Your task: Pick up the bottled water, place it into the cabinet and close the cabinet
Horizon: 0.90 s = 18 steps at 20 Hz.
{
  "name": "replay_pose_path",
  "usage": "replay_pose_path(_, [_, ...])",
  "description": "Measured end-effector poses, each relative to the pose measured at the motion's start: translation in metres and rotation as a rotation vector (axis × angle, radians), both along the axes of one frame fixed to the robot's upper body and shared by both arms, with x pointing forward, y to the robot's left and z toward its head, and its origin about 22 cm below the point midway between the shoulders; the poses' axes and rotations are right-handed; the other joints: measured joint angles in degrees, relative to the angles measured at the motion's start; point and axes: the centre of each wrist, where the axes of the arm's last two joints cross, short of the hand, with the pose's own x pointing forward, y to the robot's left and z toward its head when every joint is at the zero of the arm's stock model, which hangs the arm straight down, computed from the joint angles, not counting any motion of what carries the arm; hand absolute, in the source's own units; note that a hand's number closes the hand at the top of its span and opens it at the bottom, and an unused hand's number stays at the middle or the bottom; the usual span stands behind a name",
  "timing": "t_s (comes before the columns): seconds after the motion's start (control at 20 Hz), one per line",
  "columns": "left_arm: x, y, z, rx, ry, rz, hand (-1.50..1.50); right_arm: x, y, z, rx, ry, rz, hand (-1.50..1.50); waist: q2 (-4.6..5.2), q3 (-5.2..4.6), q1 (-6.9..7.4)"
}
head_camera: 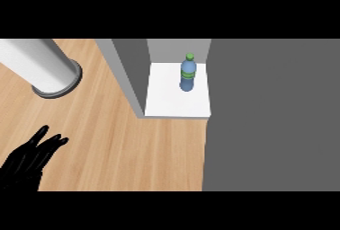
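Observation:
A blue water bottle (188, 76) with a green cap and green band stands upright on the white shelf (172, 101) inside the grey cabinet (129, 67). A large flat grey panel (272, 117), apparently the cabinet door, fills the right of the head view and covers the right part of the opening. My left hand (26, 159) rests at the lower left over the wooden counter, fingers straight and pointing up, far from the bottle. My right hand does not show.
A white cylinder (36, 60) on a dark ring base (60, 90) stands at the upper left. The wooden counter (133, 148) stretches between my left hand and the cabinet.

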Motion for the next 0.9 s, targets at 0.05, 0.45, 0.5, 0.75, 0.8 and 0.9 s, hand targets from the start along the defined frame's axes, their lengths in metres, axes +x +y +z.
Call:
replay_pose_path(0.05, [-0.001,0.003,0.001,-0.001,0.000,0.007,-1.50,0.002,0.002,0.000,0.000,0.001,0.018,1.50,-0.03,-0.04,-0.05])
replay_pose_path(0.45, [-0.012,0.024,0.010,-0.013,0.016,0.009,-1.50,0.023,0.022,0.003,-0.023,-0.015,0.162,1.50,-0.36,-0.43,1.02])
replay_pose_path(0.5, [-0.013,0.026,0.011,-0.013,0.018,0.010,-1.50,0.026,0.025,0.003,-0.029,-0.018,0.184,1.50,-0.50,-0.48,1.15])
replay_pose_path(0.75, [-0.018,0.038,0.014,-0.004,0.031,0.011,-1.50,0.041,0.039,0.008,-0.062,-0.033,0.251,1.50,-0.76,-0.70,1.63])
replay_pose_path(0.8, [-0.019,0.041,0.014,-0.001,0.033,0.013,-1.50,0.043,0.042,0.008,-0.065,-0.030,0.258,1.50,-0.79,-0.73,1.73])
replay_pose_path(0.9, [-0.020,0.047,0.017,0.004,0.035,0.015,-1.50,0.048,0.049,0.009,-0.066,-0.026,0.271,1.50,-0.83,-0.75,1.86])
